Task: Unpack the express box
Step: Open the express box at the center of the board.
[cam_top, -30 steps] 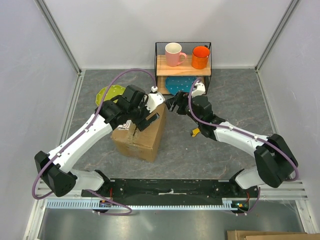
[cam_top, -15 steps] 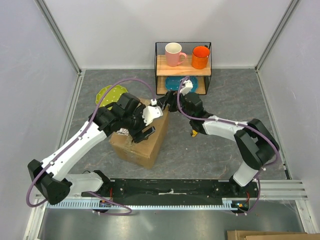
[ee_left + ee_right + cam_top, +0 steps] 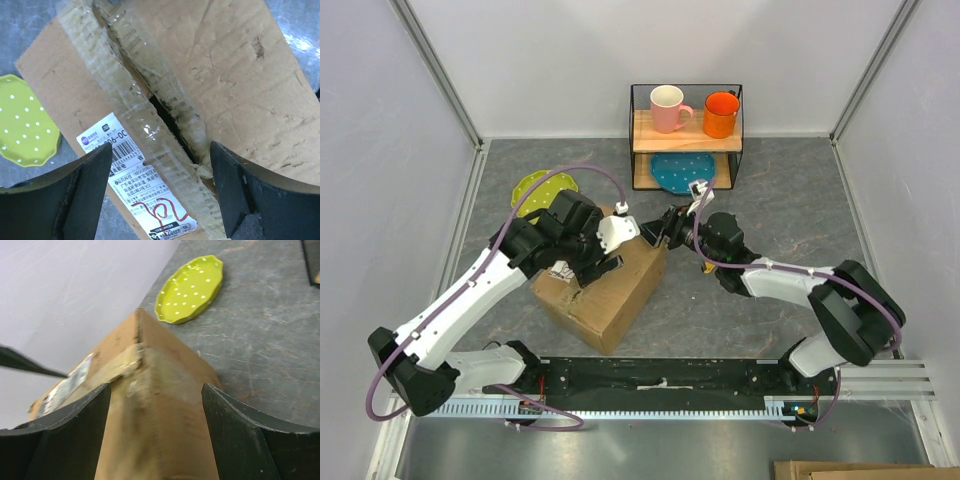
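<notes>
The express box [image 3: 605,290] sits skewed on the grey tabletop [image 3: 720,325] just beyond the black base rail [image 3: 660,375], its near corner close to that rail, with bare surface on its right and a narrower strip on its left toward the side wall. Over the box's top the left end effector [image 3: 160,165] hangs with its fingers spread wide and nothing between them. Below it the taped seam [image 3: 145,95] is split along a dark, ragged gap, and a white label [image 3: 135,200] with red scrawl lies just beside the tape. At the box's far right end the right end effector [image 3: 155,410] is also spread wide, its fingers straddling a taped vertical edge; whether they touch the cardboard cannot be told. Beyond the box's left far corner lies a green dotted plate [image 3: 542,186], apart from it. Farther back, right of the box, a wire-framed shelf [image 3: 686,135] holds a pink mug [image 3: 668,108] and an orange mug [image 3: 720,114], with a blue plate [image 3: 682,172] underneath.
</notes>
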You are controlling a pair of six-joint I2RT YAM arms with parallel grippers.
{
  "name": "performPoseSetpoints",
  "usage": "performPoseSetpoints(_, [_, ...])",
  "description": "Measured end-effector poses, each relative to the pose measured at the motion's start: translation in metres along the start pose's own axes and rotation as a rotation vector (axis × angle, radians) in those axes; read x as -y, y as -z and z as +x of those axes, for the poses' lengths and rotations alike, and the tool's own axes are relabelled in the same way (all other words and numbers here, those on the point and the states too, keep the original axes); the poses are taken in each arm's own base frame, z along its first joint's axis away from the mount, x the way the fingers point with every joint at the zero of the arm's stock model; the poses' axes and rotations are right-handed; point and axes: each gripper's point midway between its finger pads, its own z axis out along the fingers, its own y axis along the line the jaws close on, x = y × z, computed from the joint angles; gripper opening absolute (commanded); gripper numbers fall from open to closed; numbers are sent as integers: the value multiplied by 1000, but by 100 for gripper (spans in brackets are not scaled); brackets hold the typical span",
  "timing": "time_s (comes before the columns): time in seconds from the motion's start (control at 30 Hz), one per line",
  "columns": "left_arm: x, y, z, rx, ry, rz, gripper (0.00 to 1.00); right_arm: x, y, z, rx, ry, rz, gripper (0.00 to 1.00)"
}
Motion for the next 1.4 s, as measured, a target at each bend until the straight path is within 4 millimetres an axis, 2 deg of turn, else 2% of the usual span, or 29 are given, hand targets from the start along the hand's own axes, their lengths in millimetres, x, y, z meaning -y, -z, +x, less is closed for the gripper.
performPoseSetpoints(0.17, [-14, -6, -11, -3, 11, -41, 86, -30, 12, -5, 2, 31, -58, 84])
performPoseSetpoints(0.27, [-17, -11, -11, -13, 15, -49, 86, -32, 14, -1, -17, 47, -58, 81])
performPoseSetpoints(0.37, [-17, -14, -11, -19, 16, -46, 86, -25, 15, 9, -53, 70, -33, 77])
performPoseSetpoints(0.53, [-21, -18, -6, -40, 14, -75, 84, -18, 12, 17, -81, 99, -11, 65])
performPoseSetpoints(0.6, [-23, -20, -2, -57, 9, -97, 80, -13, 10, 24, -96, 101, 1, 57])
performPoseSetpoints(0.77, [-44, -21, 6, -106, -38, -228, 71, -18, 2, 31, -100, 112, -14, 41])
performPoseSetpoints(1.03, [-74, 3, 4, -155, -183, -406, 70, -21, -9, 35, -56, 89, -3, 27])
performPoseSetpoints(1.3, [-107, 41, 1, -175, -258, -589, 69, -24, -10, 39, -52, 84, 2, 21])
performPoseSetpoints(1.4, [-113, 47, 5, -186, -260, -609, 69, -24, -8, 40, -48, 84, 5, 19])
